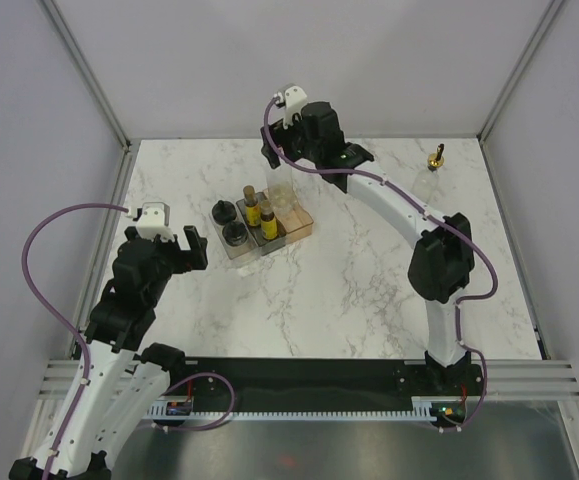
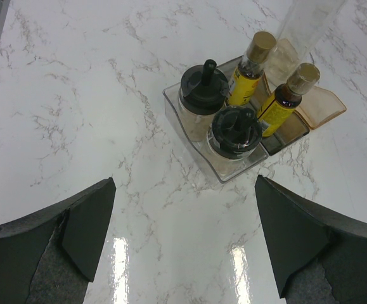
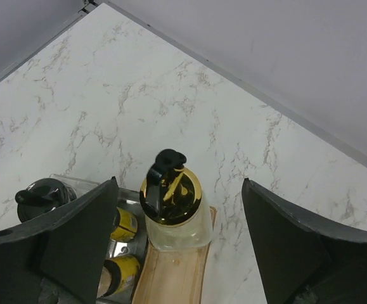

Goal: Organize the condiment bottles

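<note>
One tall clear bottle (image 3: pixel 170 196) with a gold pourer stood upright in the orange bin (image 3: pixel 170 282) at the middle of the surface (image 1: pixel 369 280). In the left wrist view its top was cut off by the frame's upper edge. Beside it a grey bin (image 2: pixel 278 144) held two yellow bottles (image 2: pixel 250 71) (image 2: pixel 289 98), their label print too small to read. A clear bin (image 2: pixel 186 136) held two black-lidded jars (image 2: pixel 203 88) (image 2: pixel 235 130). The right gripper (image 3: pixel 179 183) hovered over the tall bottle, jaws spread either side without touching, its left finger hiding parts of the yellow bottles. The second tall bottle (image 1: pixel 435 158) stood at upper right, its clear body faint against the marble. The left gripper (image 2: pixel 184 183) hung at lower left, jaws wide, holding nothing.
</note>
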Robot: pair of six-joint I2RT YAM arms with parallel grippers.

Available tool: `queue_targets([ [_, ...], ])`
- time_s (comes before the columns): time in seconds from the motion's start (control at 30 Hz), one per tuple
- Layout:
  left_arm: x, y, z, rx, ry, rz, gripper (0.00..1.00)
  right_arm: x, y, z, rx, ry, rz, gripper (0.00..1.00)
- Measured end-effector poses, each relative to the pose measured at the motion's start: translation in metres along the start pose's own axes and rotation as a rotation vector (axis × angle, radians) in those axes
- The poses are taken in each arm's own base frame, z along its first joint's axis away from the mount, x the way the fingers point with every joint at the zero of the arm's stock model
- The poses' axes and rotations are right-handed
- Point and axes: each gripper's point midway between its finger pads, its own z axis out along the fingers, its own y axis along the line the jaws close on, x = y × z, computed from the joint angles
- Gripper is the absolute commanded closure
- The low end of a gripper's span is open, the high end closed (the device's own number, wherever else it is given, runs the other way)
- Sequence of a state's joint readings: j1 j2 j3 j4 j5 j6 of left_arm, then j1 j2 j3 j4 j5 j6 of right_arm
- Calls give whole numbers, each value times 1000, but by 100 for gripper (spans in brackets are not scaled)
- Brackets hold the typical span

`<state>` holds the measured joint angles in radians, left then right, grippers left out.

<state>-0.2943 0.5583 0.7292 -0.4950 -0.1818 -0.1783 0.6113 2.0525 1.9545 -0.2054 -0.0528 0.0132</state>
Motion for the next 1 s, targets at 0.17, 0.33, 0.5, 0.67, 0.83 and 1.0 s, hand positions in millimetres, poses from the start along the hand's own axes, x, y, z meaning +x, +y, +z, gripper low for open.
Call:
queue_targets([
  [0.17,0,0,0,1,-1,0,0,-22,2,-29,-22,-33,-84,7],
  [0.33,-1,0,-1,2,-6,-1,0,-55,16,-101,-108,-87,-257,6],
  [0.5,-3,0,-3,5,-17,-3,0,-65,27,-187,-182,-118,-392,7],
  [0.67,-4,-1,-5,10,-24,-5,0,-22,-25,-239,-81,-31,-356,8],
  [0.83,-5,-2,-5,14,-24,-5,0,51,-95,-270,97,139,-213,10],
  [1.0,-5,-2,-5,14,-25,-5,0,87,-151,-300,253,200,-81,13],
])
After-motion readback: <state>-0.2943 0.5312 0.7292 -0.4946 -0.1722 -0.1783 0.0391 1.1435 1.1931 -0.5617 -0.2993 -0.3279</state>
